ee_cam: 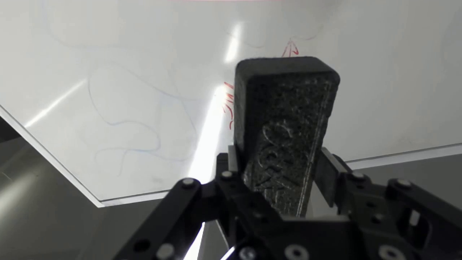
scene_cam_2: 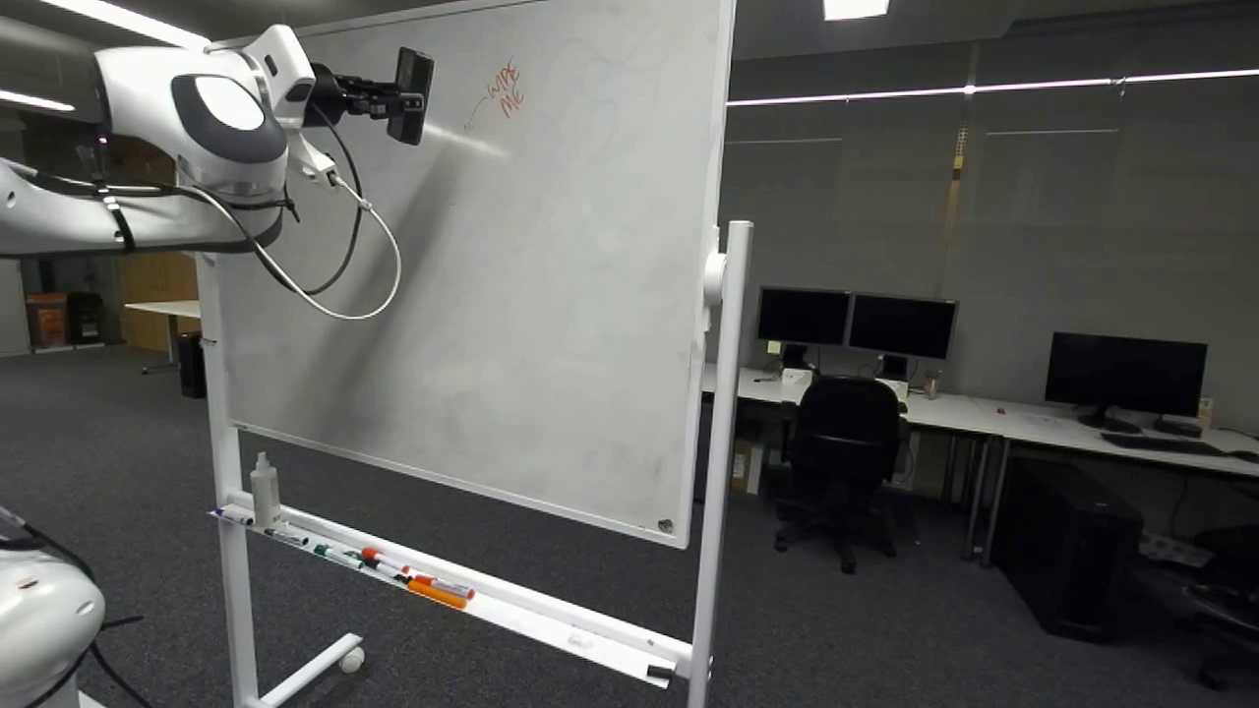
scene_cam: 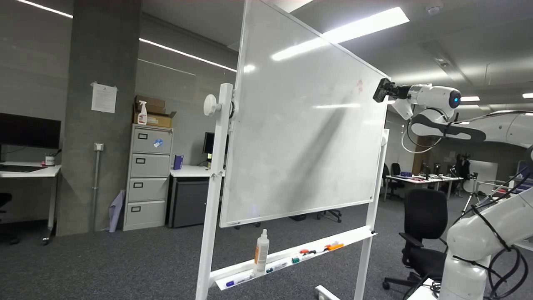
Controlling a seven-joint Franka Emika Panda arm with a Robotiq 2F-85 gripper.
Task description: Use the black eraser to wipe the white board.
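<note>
The black eraser (ee_cam: 285, 115) is clamped between the two fingers of my gripper (ee_cam: 278, 162), its worn face with scratched marks turned toward the wrist camera. In both exterior views the eraser (scene_cam: 379, 90) (scene_cam_2: 410, 95) is held up near the top of the white board (scene_cam_2: 570, 295), on the robot's side of it. The board surface (ee_cam: 108, 90) shows beyond it in the wrist view; the eraser looks apart from it, though the exact gap is hard to judge. Red handwriting (scene_cam_2: 507, 90) sits beside the eraser in an exterior view, and the eraser partly covers it in the wrist view.
Below the board runs a tray (scene_cam: 349, 238) carrying a white bottle (scene_cam: 261, 254), several markers and an orange item (scene_cam_2: 438, 592). White posts (scene_cam_2: 723, 442) flank the board. A black office chair (scene_cam: 424, 225) stands near the arm's base. Loose cables (scene_cam_2: 379, 295) hang under the wrist.
</note>
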